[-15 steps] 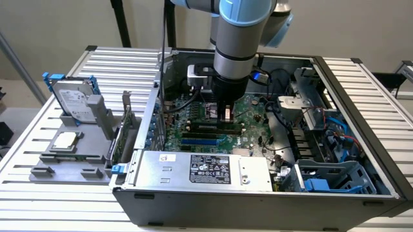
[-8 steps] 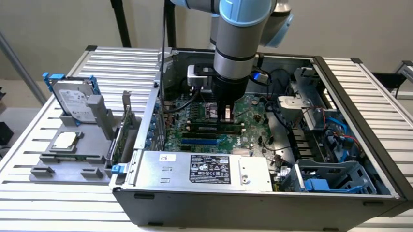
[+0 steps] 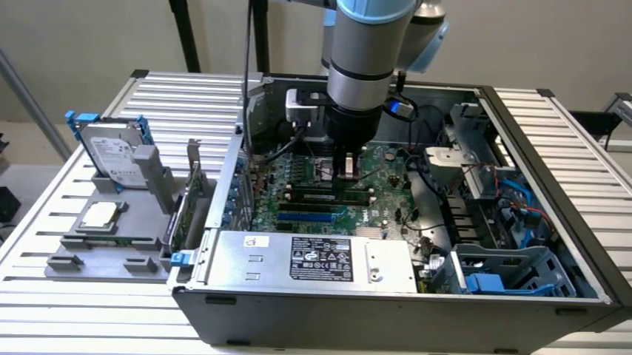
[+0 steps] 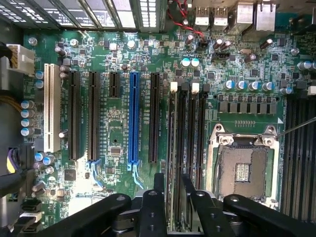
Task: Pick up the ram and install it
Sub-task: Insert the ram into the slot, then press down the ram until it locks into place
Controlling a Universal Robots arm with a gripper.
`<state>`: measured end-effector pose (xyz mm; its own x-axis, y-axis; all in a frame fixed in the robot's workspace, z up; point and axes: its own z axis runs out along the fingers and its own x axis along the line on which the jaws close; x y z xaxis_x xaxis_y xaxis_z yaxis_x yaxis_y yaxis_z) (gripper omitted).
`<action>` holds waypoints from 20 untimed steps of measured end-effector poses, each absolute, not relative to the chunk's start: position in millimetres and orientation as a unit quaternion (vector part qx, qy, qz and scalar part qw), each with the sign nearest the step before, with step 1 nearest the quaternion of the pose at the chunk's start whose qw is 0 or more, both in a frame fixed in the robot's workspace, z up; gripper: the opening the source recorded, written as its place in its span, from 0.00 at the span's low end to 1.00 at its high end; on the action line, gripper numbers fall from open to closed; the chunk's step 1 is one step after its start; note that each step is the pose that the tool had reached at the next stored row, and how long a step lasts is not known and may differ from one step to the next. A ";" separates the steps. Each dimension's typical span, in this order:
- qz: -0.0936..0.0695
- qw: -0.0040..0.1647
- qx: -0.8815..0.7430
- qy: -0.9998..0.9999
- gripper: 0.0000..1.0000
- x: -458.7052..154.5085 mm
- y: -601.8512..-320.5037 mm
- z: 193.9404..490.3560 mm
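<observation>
Exterior view: the gripper point(image 3: 348, 171) hung low inside the open computer case point(image 3: 582, 244), directly above the motherboard point(image 3: 380, 166) and its black memory slots point(image 3: 326, 196); wrist view: the gripper point(image 4: 171, 197) stood over the bank of memory slots point(image 4: 190, 133) beside the empty processor socket point(image 4: 243, 165), with the blue expansion slot point(image 4: 133, 118) on the slots' other side; the ram point(image 4: 172, 153) appeared as a thin stick standing on edge in the outermost slot, running up from between the fingers point(image 4: 153, 207); the jaws stood partly apart, and whether the pads touched the stick's faces could not be told, so no firm grip was evident; the white latch point(image 4: 173, 87) at the far end of that slot sat close against the stick's end, which suggested, as a judgement, that the stick was at or near its seat; to do this step well, pressure should fall straight down along the slot's line, evenly at both ends, with the stick kept upright so that neither latch is fouled; outside the case, on the exterior view's left, a grey fixture point(image 3: 109, 244) carried a hard drive point(image 3: 111, 155) and a square silver processor point(image 3: 102, 215)
</observation>
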<state>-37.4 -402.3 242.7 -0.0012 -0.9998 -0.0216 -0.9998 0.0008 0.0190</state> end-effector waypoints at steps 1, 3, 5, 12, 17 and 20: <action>0.014 0.001 -0.707 0.707 0.25 -38.1 -402.3 243.4; 0.014 0.001 -0.707 0.707 0.19 -38.3 -402.2 243.4; 0.014 0.001 -0.707 0.707 0.13 -38.3 -402.2 243.4; 0.014 0.001 -0.707 0.707 0.11 -38.4 -402.3 243.5; 0.014 0.001 -0.707 0.707 0.11 -38.4 -402.3 243.5; 0.014 0.001 -0.707 0.707 0.11 -38.4 -402.3 243.5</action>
